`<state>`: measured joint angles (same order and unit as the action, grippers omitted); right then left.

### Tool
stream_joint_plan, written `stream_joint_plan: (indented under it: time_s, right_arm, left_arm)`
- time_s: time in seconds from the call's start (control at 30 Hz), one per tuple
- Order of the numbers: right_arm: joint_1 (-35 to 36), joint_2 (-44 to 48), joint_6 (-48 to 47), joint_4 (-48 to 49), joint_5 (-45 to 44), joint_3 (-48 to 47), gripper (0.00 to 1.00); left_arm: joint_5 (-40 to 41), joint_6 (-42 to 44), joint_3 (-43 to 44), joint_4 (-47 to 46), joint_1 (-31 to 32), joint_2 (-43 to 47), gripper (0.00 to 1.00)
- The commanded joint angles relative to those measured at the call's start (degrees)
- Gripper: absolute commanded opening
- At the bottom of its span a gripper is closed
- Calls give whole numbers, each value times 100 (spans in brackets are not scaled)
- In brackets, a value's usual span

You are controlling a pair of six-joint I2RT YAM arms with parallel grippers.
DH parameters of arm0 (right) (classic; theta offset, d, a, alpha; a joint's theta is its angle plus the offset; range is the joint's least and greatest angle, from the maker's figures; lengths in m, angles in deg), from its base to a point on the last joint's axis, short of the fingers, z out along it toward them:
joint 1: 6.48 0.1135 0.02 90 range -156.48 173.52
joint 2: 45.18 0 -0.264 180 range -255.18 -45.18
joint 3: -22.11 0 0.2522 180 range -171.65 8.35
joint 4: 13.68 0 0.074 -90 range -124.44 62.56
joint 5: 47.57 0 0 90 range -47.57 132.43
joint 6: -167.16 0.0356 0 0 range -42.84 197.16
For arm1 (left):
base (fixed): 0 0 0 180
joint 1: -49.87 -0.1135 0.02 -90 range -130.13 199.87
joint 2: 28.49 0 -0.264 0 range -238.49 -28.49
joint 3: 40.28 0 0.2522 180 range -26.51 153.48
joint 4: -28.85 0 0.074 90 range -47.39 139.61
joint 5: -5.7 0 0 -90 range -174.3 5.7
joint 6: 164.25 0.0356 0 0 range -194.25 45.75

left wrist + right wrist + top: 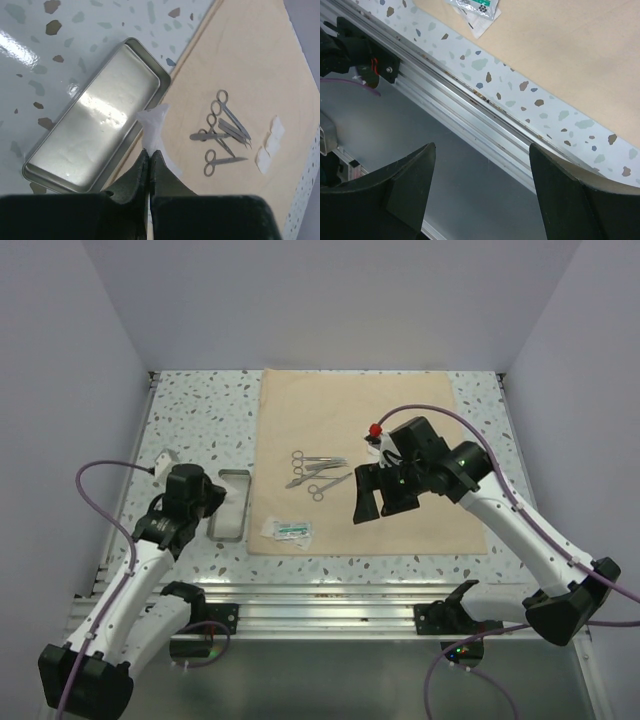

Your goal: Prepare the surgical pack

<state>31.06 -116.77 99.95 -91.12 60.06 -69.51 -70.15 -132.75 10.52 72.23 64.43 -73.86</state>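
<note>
The beige cloth (400, 430) lies flat in the middle of the table. Several silver scissor-like instruments (315, 470) lie on its left part, also in the left wrist view (222, 127). The steel tray (231, 525) sits left of the cloth and looks empty (95, 135). My left gripper (150, 151) is shut on a piece of white gauze (154, 122), held above the tray's edge by the cloth. More white gauze squares (270, 145) lie beyond the instruments. My right gripper (378, 502) hovers open and empty over the cloth (480, 165).
Gauze packets with green print (288, 529) lie at the cloth's near left corner, also in the right wrist view (472, 7). A metal rail (320, 595) runs along the table's near edge. White walls close off the back and sides.
</note>
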Motion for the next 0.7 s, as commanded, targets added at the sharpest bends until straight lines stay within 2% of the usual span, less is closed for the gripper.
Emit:
stream_joint_plan:
  time_s: [0.0,0.17,0.67]
  right_arm:
    - [17,207,-160,-188,197,69,79]
    - [8,251,-336,-285,259,70,79]
    - [122,233,-521,-347,144,-45,80]
  left_arm:
    - [711,-1101,-266,-561,-130,-341,0]
    - [861,-1829,-294,-845,-138,-964,0]
    - [1160,-2587,-153,-1723,-130,-2371,0]
